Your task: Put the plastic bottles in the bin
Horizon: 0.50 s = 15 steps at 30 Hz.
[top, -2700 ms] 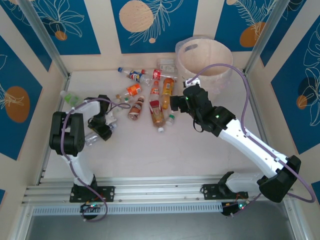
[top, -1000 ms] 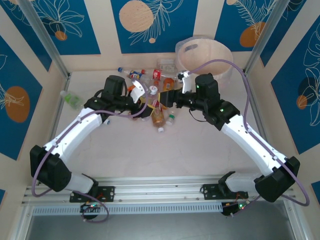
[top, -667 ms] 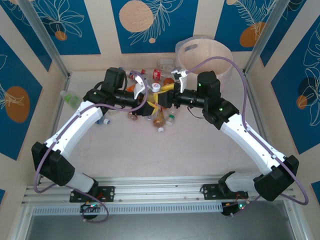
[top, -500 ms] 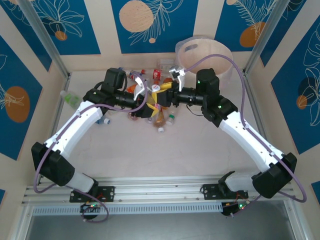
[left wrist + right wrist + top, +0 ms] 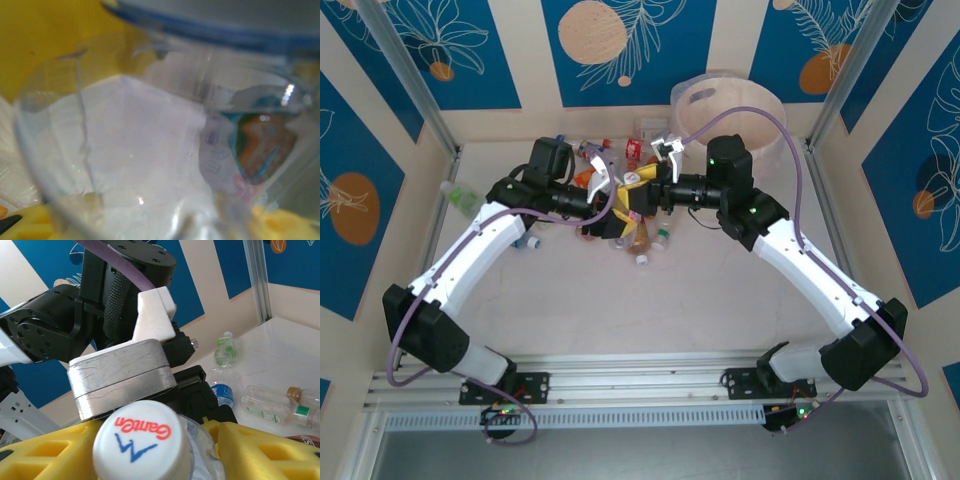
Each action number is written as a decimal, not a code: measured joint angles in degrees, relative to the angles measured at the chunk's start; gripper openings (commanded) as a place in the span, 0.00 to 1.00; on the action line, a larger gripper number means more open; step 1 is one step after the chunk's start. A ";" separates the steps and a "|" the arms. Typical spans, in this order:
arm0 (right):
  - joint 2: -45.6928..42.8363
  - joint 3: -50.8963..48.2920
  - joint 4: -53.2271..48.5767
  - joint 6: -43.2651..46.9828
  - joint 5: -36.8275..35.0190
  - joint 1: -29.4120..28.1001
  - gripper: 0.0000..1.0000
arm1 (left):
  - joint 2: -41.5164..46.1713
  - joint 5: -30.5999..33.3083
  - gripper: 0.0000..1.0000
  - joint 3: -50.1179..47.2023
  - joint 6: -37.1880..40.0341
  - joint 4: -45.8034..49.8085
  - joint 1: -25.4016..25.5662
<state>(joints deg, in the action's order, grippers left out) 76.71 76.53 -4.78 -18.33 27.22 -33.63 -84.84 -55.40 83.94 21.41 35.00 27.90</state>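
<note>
One clear bottle (image 5: 199, 452) hangs over the table's (image 5: 720, 300) far middle. Its white cap (image 5: 142, 440) reads "Ganten" in red, upside down to the right wrist. Right gripper (image 5: 648, 186) clamps the shoulder; left gripper (image 5: 620, 200) grips the body. Left wrist view is blurred and the label (image 5: 260, 145) illegible. Loose bottles (image 5: 267, 407) lie on the table; bin (image 5: 760, 130) stands at the far-right corner.

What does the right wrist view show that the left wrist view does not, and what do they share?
Right wrist view: a white cap with red lettering, the left arm's wrist facing the camera, and loose bottles on the table. Left wrist view: a blurred orange and teal label seen through clear plastic. Both: a clear bottle, apparently the same one, close up between yellow fingers.
</note>
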 measured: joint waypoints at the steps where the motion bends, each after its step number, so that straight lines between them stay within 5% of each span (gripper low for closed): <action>1: 0.07 0.11 0.04 0.17 0.07 0.00 0.48 | 0.04 0.20 0.56 0.00 -0.02 0.07 0.00; 8: 0.13 0.61 -0.04 0.90 -0.26 -0.26 0.16 | 1.75 2.05 0.73 -0.20 -0.52 -0.22 -0.02; 10: 0.13 0.61 -0.48 0.94 -0.98 -0.66 0.08 | 2.64 3.08 0.85 -0.42 -0.85 -1.18 0.00; 11: 0.13 0.61 -0.57 0.94 -1.53 -0.81 0.05 | 3.23 3.74 1.00 -0.63 -1.11 -1.79 -0.02; 15: 0.11 0.61 -1.05 1.05 -4.68 -0.92 0.00 | 6.29 7.61 1.00 -1.97 -2.47 -3.58 -0.02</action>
<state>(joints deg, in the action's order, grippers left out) 76.82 77.14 -5.82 -17.28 22.55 -34.54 -78.54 -47.79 81.97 18.94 31.42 27.88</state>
